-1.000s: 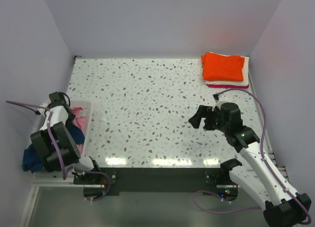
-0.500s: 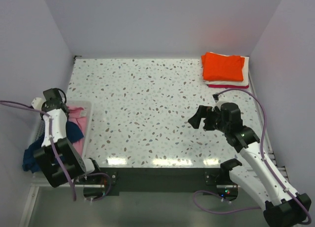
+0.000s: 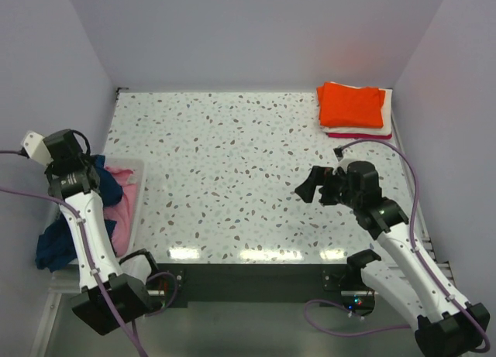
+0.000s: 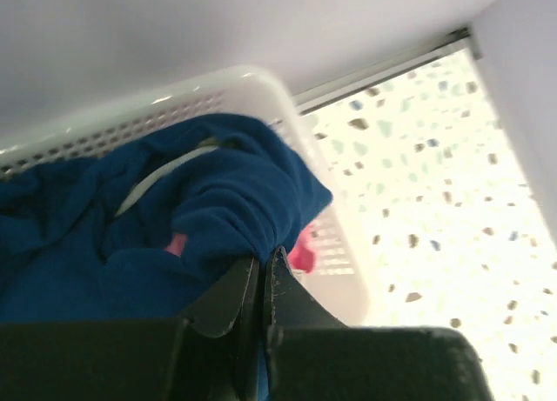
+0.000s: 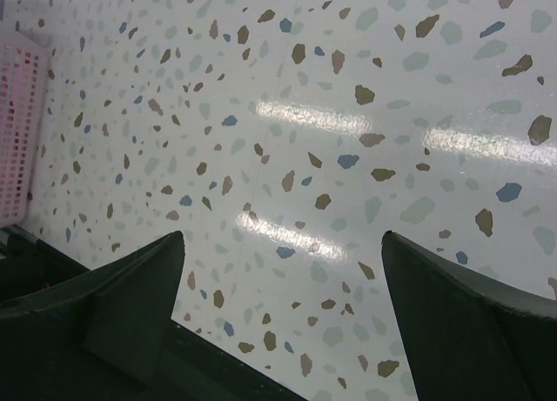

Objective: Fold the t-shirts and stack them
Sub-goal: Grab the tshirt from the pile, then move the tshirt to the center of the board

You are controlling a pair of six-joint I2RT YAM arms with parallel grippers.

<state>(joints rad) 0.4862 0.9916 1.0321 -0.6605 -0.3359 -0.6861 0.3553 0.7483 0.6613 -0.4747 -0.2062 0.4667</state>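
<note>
While the left gripper [image 4: 264, 263] pinched the navy t-shirt [image 4: 231, 188] at nine o'clock, the right gripper [image 5: 283, 237] hung spread.
Best lifted slowly, clear of the basket [image 4: 252, 77].

Left arm reaches toward eleven o'clock, left claw [image 4: 264, 260] pinched shut on the navy t-shirt [image 4: 218, 192]. Right arm also angles toward eleven o'clock, right claw [image 5: 283, 237] spread wide, facing nine o'clock.

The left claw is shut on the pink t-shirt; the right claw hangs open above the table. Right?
No: the left claw is shut on the navy blue t-shirt, as the left wrist view shows. The right claw does hang open above the table.
</note>
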